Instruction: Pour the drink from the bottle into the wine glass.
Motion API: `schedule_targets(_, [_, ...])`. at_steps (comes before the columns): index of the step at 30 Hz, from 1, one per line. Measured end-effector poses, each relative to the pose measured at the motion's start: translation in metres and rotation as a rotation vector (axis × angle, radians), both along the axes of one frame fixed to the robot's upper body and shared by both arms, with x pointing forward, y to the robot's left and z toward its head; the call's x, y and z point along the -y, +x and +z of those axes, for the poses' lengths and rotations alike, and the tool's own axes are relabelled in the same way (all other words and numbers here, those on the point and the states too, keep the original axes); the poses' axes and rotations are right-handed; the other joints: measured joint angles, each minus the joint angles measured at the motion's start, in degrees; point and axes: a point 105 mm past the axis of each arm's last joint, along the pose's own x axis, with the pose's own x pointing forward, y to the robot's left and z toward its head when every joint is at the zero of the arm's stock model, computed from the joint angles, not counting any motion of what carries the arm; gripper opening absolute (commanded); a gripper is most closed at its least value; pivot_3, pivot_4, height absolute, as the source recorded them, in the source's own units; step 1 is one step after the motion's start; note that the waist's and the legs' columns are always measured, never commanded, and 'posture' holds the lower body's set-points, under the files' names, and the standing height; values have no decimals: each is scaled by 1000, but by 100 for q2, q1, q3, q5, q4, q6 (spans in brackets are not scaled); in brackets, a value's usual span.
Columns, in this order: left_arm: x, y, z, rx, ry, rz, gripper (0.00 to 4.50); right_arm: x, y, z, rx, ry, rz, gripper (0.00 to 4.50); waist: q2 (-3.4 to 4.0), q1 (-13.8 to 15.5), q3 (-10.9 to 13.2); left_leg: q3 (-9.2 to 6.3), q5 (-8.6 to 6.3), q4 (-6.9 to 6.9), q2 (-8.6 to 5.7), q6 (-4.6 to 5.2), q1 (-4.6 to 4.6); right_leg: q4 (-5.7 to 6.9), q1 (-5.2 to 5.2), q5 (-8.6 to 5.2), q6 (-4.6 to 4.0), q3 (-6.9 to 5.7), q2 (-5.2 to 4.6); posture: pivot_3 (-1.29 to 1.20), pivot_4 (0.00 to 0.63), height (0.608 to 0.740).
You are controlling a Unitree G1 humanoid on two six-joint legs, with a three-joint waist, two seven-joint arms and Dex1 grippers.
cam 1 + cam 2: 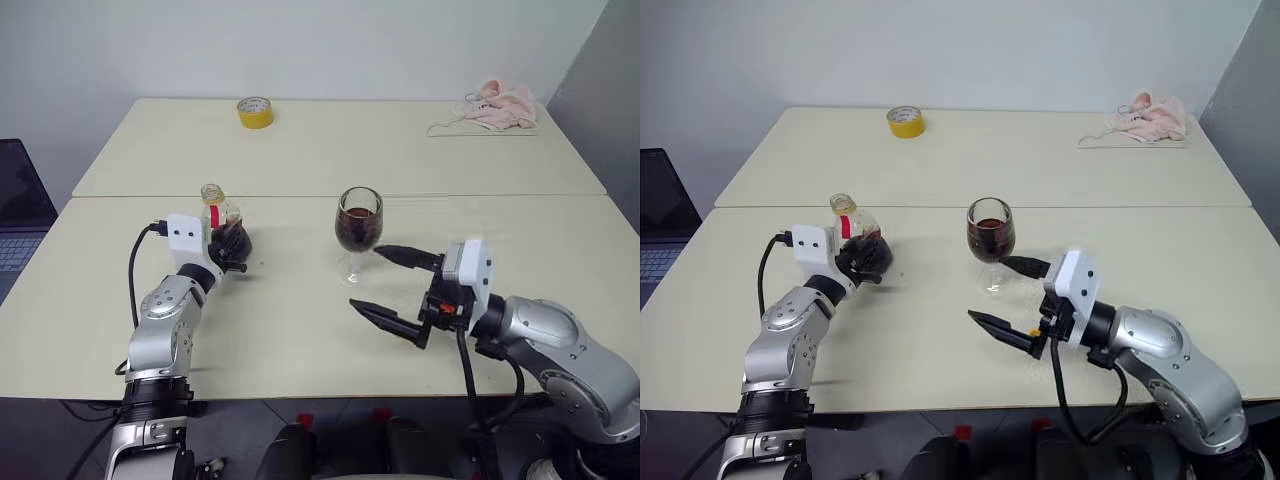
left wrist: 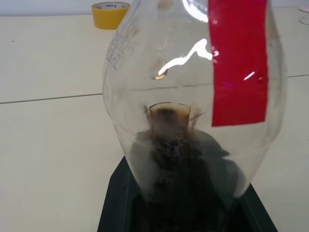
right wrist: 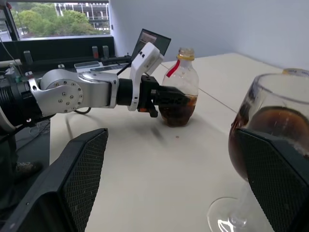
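The left gripper (image 1: 228, 250) is clamping the round body of the small squat clear plastic bottle (image 1: 226, 228) with the red neck label, holding it upright at the bench surface on the robot's left side. Its neck is standing open, no cap on it, and the dark reddish-brown drink (image 3: 177, 112) is still filling nearly half of the bottle. The right gripper (image 1: 396, 287) is holding nothing, its two black fingers spread wide and level, beside the bowl of the clear stemmed wine glass (image 1: 358, 232) without touching it. The glass is standing upright near the bench's middle, its bowl carrying dark drink to well over half.

Judging from this, the pour is looking essentially done; what seems left is releasing the bottle and drawing both arms clear.

Around them, the pale cream bench (image 1: 300, 330) is offering plenty of bare surface between bottle and glass and toward the near edge. The yellow tape roll (image 1: 254, 111) and a crumpled pink cloth (image 1: 497, 108) are lying well apart at the far side. The right gripper's fingers sitting close to the glass bowl are the one tight spot when withdrawing.
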Motion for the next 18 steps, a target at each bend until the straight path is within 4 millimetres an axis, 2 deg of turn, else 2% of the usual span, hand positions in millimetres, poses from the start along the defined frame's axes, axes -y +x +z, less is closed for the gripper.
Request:
schedule_targets(7, [-1,1,-1,4,1,7,683,-1,-1,1,6,-5,15,4500,0,0,-1,2,0,-3,0,0,4,0,1,0,0,2,0,0,150,740])
schedule_targets(18, [-8,1,-4,4,-6,32,4237,0,-2,-2,8,-5,26,4500,0,1,-1,1,0,-5,0,0,5,-1,1,0,0,2,0,0,150,740])
